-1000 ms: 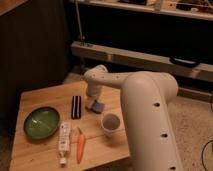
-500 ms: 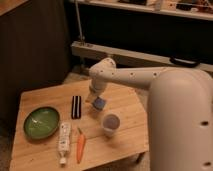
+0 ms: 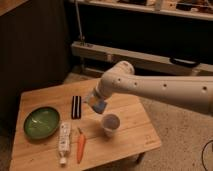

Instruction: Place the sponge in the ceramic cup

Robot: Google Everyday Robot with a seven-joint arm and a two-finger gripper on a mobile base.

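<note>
— Since the arm hides most of it, where is the gripper (image 3: 97,103) and how do its jaws stand?

— It is at the end of the white arm (image 3: 150,89), over the middle of the wooden table (image 3: 135,116), pointing down. The jaws are clamped on the sponge (image 3: 101,107). Only a pale greyish bit of the gripper shows above the light-blue block.

— And how does the sponge sit?

— It is tilted in the grip, one corner lower than the other. It is well clear of the table top.

— Where is the ceramic cup (image 3: 110,124) from there?

— Just nearer and a little to the right of the sponge, standing upright with its greyish inside showing. The sponge is close beside the cup's far rim, not in the cup.

— What lies to the left?

— A black-and-white striped bar (image 3: 76,106) lies flat just left of the gripper, its long side running near to far. Further left, close to the table's left edge, is a green plate (image 3: 42,122).

— Anything on the near side?

— A white tube (image 3: 64,139) lies near and to the right of the plate, with an orange carrot (image 3: 81,147) beside it on the right, both lengthways near to far. The carrot is left of the cup and apart from it.

— And the arm itself?

— It comes in from the right, well above the table.
</note>
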